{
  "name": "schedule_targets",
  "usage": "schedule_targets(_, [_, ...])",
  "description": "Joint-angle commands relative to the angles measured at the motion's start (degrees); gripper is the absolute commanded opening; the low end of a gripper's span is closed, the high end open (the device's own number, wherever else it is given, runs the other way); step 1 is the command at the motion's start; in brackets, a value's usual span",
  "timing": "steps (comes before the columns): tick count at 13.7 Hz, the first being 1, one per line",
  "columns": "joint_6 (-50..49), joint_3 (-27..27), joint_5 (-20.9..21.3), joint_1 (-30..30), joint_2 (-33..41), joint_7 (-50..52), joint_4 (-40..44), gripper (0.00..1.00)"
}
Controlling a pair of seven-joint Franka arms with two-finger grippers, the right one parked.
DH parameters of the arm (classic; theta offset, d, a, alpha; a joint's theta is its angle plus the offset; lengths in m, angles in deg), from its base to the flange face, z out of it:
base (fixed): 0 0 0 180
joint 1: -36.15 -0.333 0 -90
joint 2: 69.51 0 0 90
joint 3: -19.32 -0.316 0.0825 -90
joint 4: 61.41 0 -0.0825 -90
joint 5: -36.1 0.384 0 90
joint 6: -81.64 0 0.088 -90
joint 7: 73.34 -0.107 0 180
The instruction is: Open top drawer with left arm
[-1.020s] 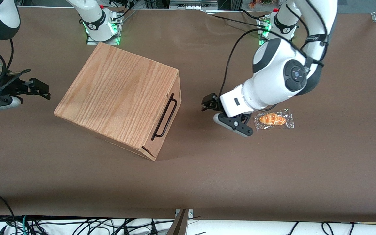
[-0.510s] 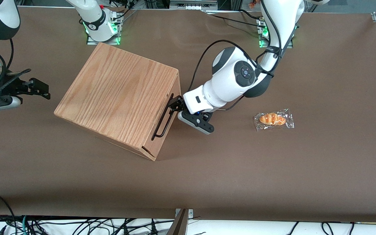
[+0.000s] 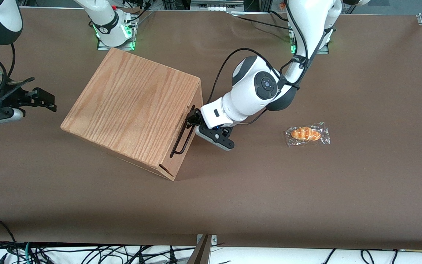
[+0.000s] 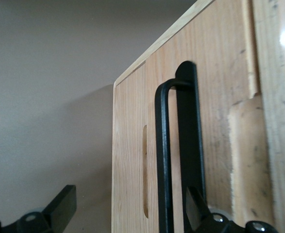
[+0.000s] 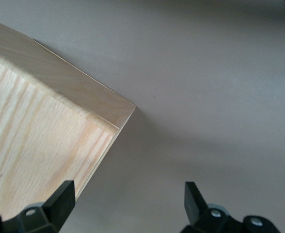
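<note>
Claw (image 3: 192,121) spread wide at the handle (image 3: 184,131) of the shut drawer (image 3: 189,137), one finger (image 4: 197,208) against the bar, nothing gripped. Box (image 3: 132,106) on the tabletop (image 3: 306,190); bagged bread (image 3: 307,134) well apart.

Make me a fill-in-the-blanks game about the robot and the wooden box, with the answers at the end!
1. The left arm's gripper is at the top drawer's black bar ____, and its jaws are open.
2. The top drawer of the wooden box is not pulled out yet; it is ____.
3. A wrapped ____ lies on the table toward the working arm's end.
4. In the left wrist view, the bar stands between the two ____.

Missing words: handle; shut; bread roll; jaws
</note>
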Motion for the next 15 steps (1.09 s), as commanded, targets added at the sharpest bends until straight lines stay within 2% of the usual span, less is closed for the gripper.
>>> schedule_targets(1, [0.5,-0.8,-0.5,0.9,-1.2,0.3,1.7,1.00])
schedule_targets(7, [2.3,-1.1,-0.3,1.4,-2.8,-0.1,1.6,1.00])
schedule_targets(10, [2.0,-1.2,5.1,0.9,-2.8,0.2,1.5,1.00])
schedule_targets(15, [-0.7,-2.0,7.5,-0.8,-2.2,-0.1,1.2,1.00])
